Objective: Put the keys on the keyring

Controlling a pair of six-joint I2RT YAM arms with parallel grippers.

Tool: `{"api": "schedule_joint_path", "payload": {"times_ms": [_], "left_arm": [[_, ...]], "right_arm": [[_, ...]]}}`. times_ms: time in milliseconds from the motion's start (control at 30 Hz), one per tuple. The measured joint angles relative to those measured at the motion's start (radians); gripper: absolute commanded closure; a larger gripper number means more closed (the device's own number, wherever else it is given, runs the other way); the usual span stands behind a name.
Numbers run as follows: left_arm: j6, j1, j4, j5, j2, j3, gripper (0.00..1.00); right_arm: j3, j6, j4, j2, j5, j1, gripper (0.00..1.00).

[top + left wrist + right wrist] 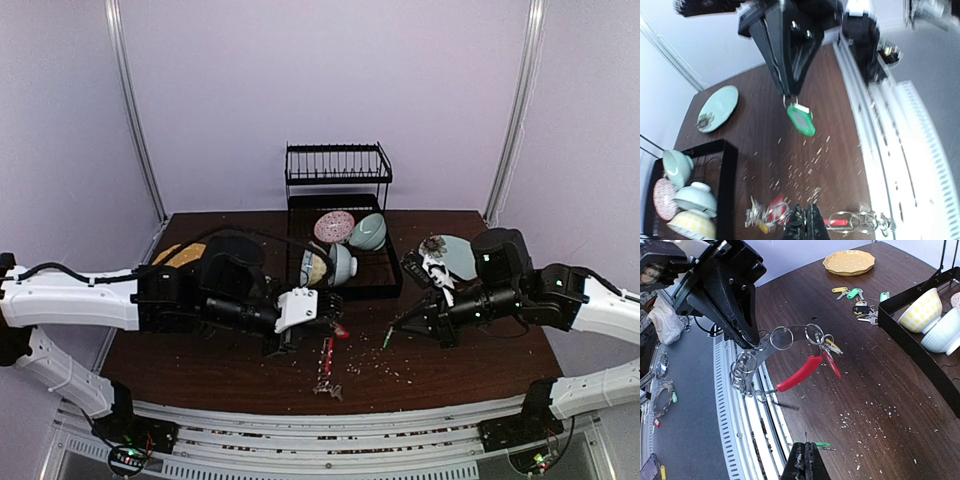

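My left gripper (807,219) is shut on the wire of the keyring (790,335) and holds it off the table. The ring's red sleeve (800,374) slopes down toward the table's front edge. A red-tagged key (831,363) and a yellow one (833,345) hang on the ring beside several small split rings (742,374). My right gripper (805,452) is shut on a green-tagged key (821,444), which the left wrist view shows dangling from its tips (801,120). From above, the two grippers (328,305) (398,328) face each other a short gap apart. More loose keys (859,299) lie far back on the table.
A black dish rack (340,285) with several bowls stands at the back middle. A teal plate (458,255) lies right of it and a yellow plate (849,261) at the far left. Pale crumbs are scattered over the dark table (230,375). A slotted metal rail (735,440) runs along the front edge.
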Motion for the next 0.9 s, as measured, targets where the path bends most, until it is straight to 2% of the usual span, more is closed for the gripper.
{"api": "schedule_joint_path", "payload": {"times_ms": [267,500,700,900], "left_arm": [[-0.259,0.042,0.330,0.211,-0.058,-0.212,1.00],[-0.394,0.051,0.544,0.318,-0.041,-0.237,1.00],[-0.434,0.051,0.656,0.322,-0.030,-0.266,1.00],[-0.423,0.048,0.624,0.248,-0.011,-0.262,1.00]], "right_arm": [[-0.004,0.032,0.094,0.002,-0.153,0.007,1.00],[-0.010,0.020,0.167,0.027,-0.196,0.061,1.00],[-0.030,-0.045,0.188,0.026,-0.170,0.068,1.00],[-0.039,-0.079,0.185,0.030,-0.122,0.066,1.00]]}}
